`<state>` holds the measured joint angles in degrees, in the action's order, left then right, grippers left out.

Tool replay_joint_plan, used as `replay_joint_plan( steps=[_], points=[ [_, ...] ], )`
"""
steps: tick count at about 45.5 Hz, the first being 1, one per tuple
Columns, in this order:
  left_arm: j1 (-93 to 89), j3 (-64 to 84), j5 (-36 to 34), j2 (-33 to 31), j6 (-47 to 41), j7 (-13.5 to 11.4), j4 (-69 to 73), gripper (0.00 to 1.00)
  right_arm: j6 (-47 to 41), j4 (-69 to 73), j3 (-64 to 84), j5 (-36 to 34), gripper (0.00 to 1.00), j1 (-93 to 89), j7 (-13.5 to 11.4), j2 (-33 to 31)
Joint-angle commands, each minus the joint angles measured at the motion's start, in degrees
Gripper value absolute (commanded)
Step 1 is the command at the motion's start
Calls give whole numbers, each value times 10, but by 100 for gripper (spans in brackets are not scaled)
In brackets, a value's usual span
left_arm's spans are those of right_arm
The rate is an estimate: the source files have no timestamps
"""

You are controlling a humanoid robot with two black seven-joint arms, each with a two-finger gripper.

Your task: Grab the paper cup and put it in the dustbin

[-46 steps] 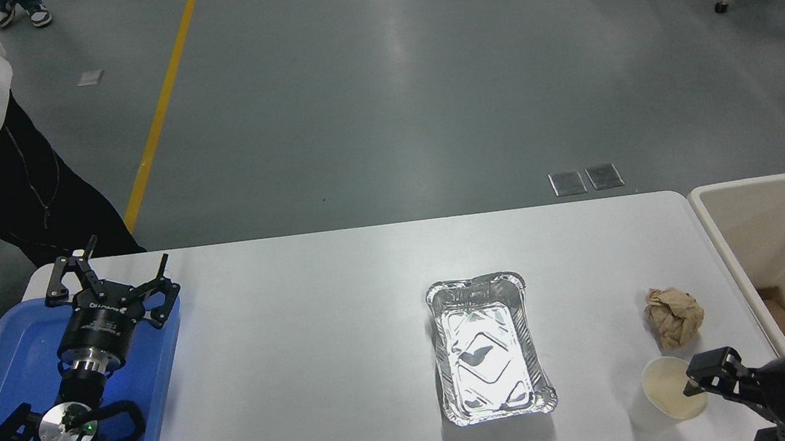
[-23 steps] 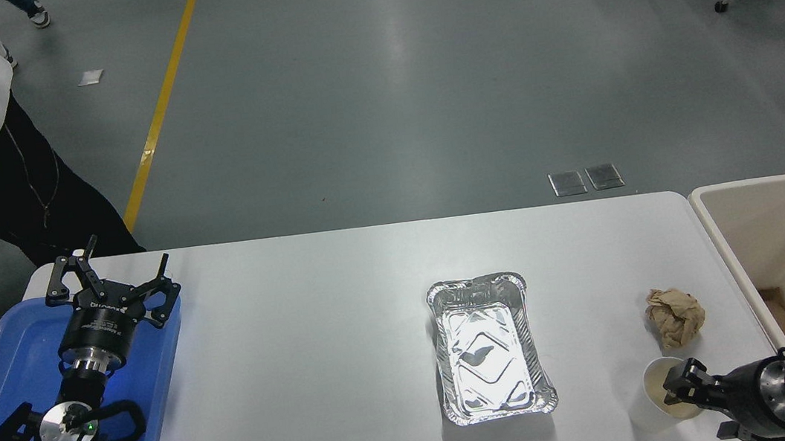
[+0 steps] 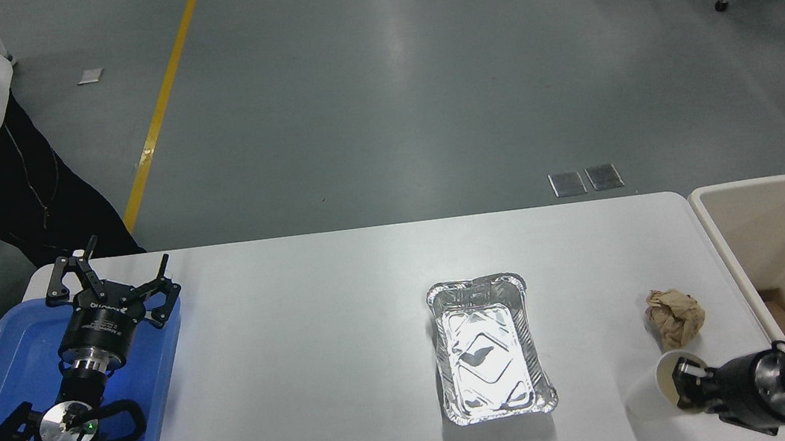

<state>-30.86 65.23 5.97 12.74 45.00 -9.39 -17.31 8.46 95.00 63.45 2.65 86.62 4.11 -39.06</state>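
White table [image 3: 318, 349] holds tilted white paper cup [image 3: 649, 393], rim pinched by right tool [image 3: 684, 383].

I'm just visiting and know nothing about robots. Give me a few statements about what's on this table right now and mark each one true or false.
1. The paper cup is already inside the dustbin. False: it is still over the table, at the right gripper.
2. The foil tray sits near the middle of the table with nothing in it. True.
3. The crumpled brown paper ball lies left of the foil tray. False: it lies to the tray's right, just beyond the cup.
4. The left gripper is parked over the blue tray, fingers spread. True.
5. The dustbin stands at the table's left end. False: it is at the right end.
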Motion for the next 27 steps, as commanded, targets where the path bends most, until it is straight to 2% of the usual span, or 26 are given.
replay_joint_plan(
  steps=[1,5,15,23,27],
  points=[
    [0,0,0,0,0,0,0,99,-71,50,146,25,0,236,28,-16],
    [0,0,0,0,0,0,0,99,-152,50,183,26,0,327,41,-28],
    [0,0,0,0,0,0,0,99,-402,50,204,27,0,592,37,-37],
    [1,0,0,0,0,0,0,99,-526,50,203,33,0,712,30,-16],
    [1,0,0,0,0,0,0,99,-535,50,202,45,0,751,26,-15]
  ],
)
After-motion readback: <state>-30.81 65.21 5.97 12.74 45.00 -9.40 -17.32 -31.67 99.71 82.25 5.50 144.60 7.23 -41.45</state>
